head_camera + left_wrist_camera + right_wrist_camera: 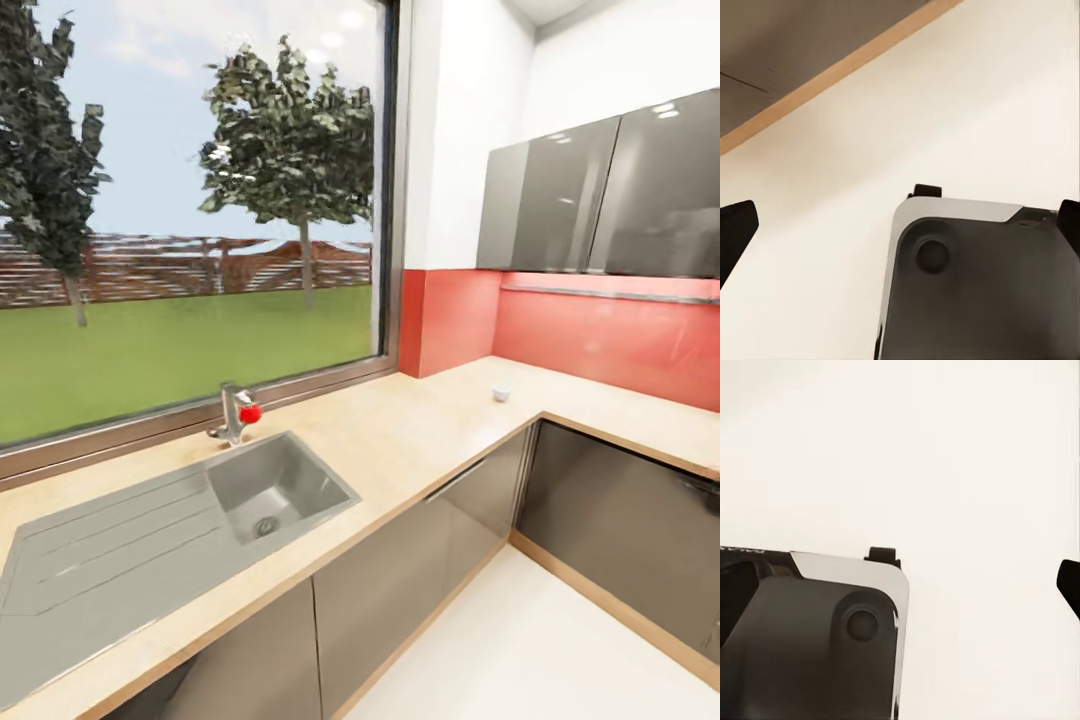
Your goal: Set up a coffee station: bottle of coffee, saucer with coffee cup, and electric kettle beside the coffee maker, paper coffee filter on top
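Observation:
The kitchen countertop (420, 440) runs under the window and turns the corner to the right, with a steel sink (270, 490) set in it. A small white object (501, 394) sits on it near the corner, too small to name. In the left wrist view, my left gripper (900, 225) is open, its black fingertips (736, 232) at the picture's edges, over pale floor and my own base. In the right wrist view, my right gripper (900, 589) is open too, one dark fingertip (1069, 585) showing over white floor. The coffee maker, bottle, filter, saucer and kettle are out of view.
A tap with a red knob (238, 412) stands behind the sink. Grey wall cabinets (600, 195) hang above a red backsplash (600, 345). Grey cabinet fronts (400, 580) line white floor (540, 650). My grey base (975, 292) fills part of both wrist views.

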Available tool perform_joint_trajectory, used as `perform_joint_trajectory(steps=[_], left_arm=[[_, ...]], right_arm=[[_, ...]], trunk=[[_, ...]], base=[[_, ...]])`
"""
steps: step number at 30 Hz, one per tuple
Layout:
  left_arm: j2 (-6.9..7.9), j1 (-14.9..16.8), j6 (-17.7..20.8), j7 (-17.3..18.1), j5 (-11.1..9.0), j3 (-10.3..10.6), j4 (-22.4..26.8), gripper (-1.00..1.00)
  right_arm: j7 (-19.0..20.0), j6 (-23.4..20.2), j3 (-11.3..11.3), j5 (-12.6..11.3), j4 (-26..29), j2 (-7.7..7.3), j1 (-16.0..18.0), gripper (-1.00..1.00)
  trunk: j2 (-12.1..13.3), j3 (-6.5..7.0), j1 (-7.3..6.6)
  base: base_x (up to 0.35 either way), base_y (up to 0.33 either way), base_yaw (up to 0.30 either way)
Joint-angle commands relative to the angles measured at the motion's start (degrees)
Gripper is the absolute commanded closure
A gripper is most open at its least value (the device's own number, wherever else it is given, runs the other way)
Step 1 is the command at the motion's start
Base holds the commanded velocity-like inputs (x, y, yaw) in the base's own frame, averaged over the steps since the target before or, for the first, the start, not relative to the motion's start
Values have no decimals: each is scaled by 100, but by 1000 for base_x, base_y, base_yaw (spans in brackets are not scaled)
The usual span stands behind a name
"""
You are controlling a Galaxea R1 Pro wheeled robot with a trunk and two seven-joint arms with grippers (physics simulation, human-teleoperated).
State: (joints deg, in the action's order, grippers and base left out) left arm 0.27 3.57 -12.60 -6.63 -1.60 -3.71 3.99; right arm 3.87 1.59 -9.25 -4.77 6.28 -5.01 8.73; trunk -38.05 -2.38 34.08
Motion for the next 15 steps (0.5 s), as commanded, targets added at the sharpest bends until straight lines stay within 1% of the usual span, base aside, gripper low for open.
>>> perform_joint_trajectory(steps=[1, 15], left_arm=[[2, 4, -23, 4, -16, -33, -4, -100], [8, 4, -23, 3, -16, -33, -4, -100]], right_arm=[[18, 17, -42, -50, -7, -2, 6, -100], [21, 17, -42, -50, -13, -15, 6, -100]], trunk=[[-9, -16, 3], [-9, -98, 3]], base=[[162, -288, -232], [134, -300, -234]])
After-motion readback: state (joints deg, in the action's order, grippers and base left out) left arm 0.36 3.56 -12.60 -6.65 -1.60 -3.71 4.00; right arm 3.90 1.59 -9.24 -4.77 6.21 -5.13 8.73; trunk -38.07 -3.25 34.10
